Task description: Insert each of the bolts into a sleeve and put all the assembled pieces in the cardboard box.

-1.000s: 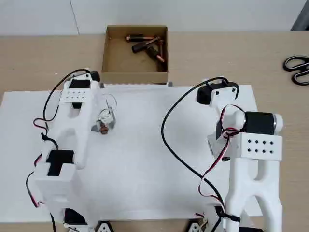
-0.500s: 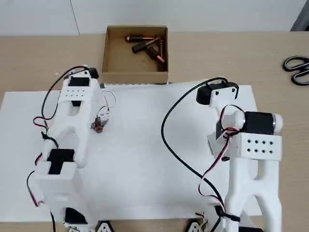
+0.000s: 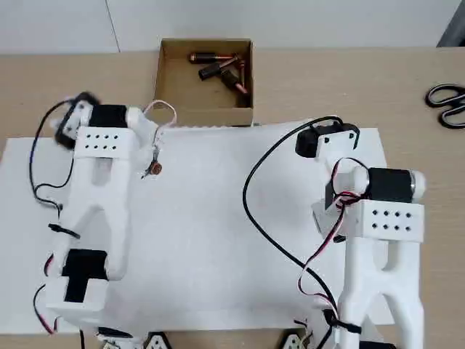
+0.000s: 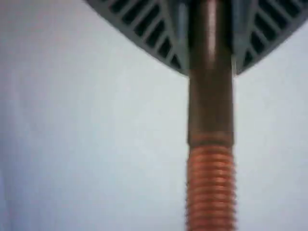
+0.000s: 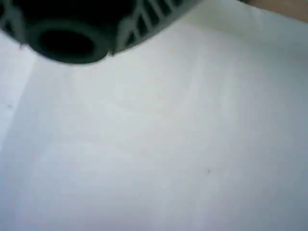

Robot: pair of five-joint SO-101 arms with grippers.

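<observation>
We take the cardboard box (image 3: 203, 115) as reference. The white sheet (image 3: 218, 240) runs up to the box's near wall and serves as the work surface. The right gripper (image 3: 325, 139) sits over the sheet, well apart from the box on its right side. We cannot tell whether it is closed. The left gripper (image 3: 153, 164) hangs near the box's near left corner, outside it, clamped on a bolt (image 4: 210, 103). The threaded end of the bolt (image 4: 210, 192) protrudes from the fingers. We judge that this grip keeps the bolt ready for insertion. The finished pieces (image 3: 221, 67) lie inside the box.
</observation>
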